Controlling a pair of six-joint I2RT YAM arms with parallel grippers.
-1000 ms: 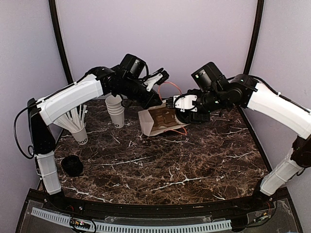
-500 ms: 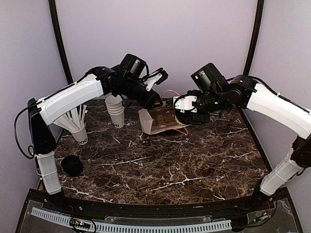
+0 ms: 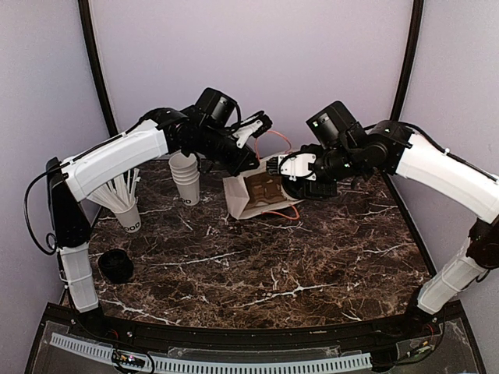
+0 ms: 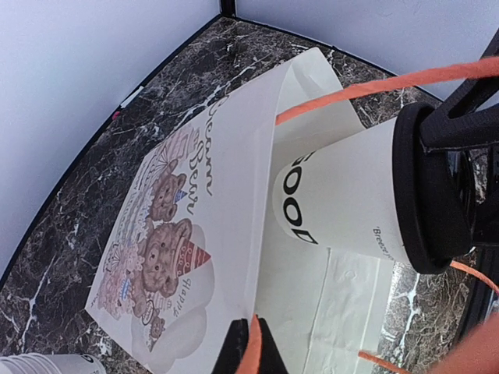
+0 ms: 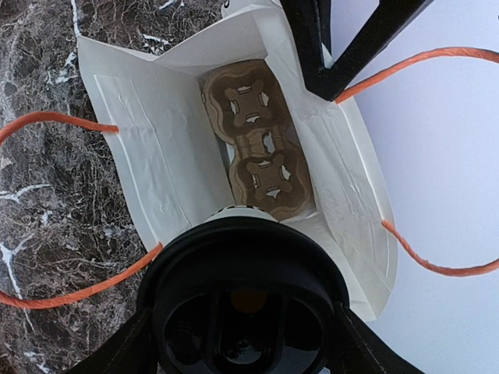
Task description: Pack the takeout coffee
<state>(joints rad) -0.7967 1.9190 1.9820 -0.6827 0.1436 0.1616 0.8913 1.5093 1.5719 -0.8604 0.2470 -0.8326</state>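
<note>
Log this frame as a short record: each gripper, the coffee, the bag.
left gripper: shut on the bag's orange handle
right gripper: clamped on the coffee cup, black lid on
cup position: at the bag mouth, base first, not yet in the carrier
bag: white paper, tilted on the table, cardboard carrier inside

Lidded coffee cup (image 4: 343, 195) tilted at bear-print bag (image 4: 179, 257) mouth; left tool (image 4: 251, 356) apparently pinching orange handle (image 4: 254, 333).
</note>
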